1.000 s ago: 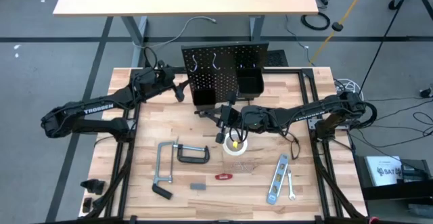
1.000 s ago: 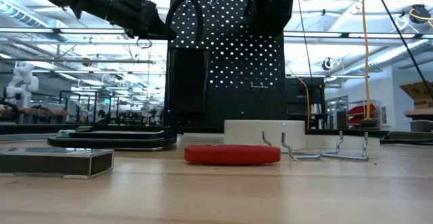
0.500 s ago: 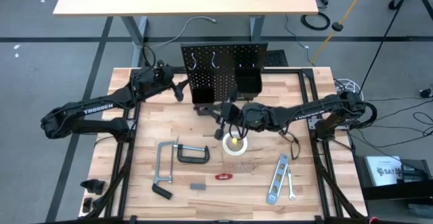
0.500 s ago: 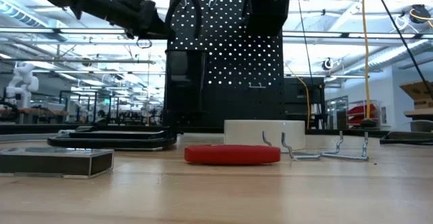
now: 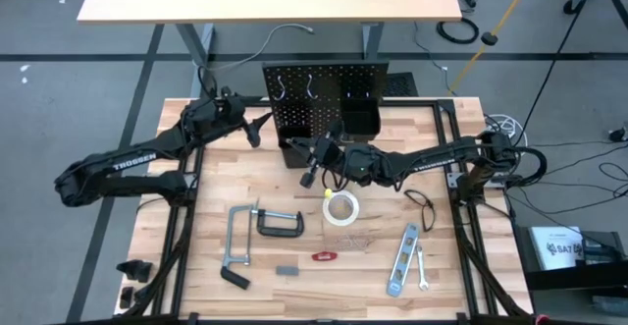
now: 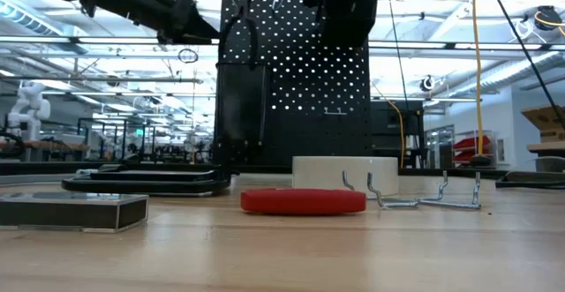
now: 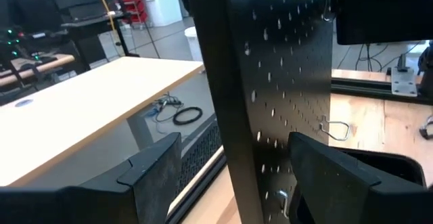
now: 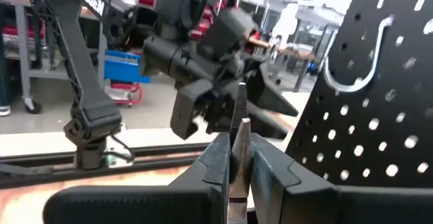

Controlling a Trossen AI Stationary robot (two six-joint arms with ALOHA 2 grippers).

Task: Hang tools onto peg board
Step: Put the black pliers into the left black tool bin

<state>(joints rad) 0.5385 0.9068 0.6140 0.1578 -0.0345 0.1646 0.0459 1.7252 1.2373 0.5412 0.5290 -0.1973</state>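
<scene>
The peg board (image 5: 326, 104) stands up at the back edge of the tabletop (image 5: 451, 266), near the middle. It is black and full of little holes. Hooks (image 5: 279, 91) hang on it, and a black bin (image 5: 360, 121) sits on its right part.

The right gripper (image 5: 312, 158) is just in front of the peg board, high on its left part. Its fingers (image 8: 220, 158) are squeezed shut on the black pliers (image 5: 305, 168). In the right wrist view a thin metal piece (image 8: 239, 132) sticks up between the fingers, close to a hook (image 8: 358, 58).

The left gripper (image 5: 253, 127) is by the left edge of the peg board. Its fingers (image 7: 157, 173) are spread wide, one on each side of the board's edge. I cannot tell if they touch it.

The other tools lie on the tabletop. The white tape roll (image 5: 340, 208) is near the middle. The dark C-clamp (image 5: 281, 223) and the grey hacksaw lie left of it, side by side. The red-handled tool (image 5: 325, 256) is near the front edge, and a small dark block (image 5: 287, 269) lies close to it. Some loose metal hooks (image 5: 358, 240) rest just in front of the tape roll. The silver level (image 5: 401, 259) and the small wrench (image 5: 421, 268) lie toward the front right corner.
</scene>
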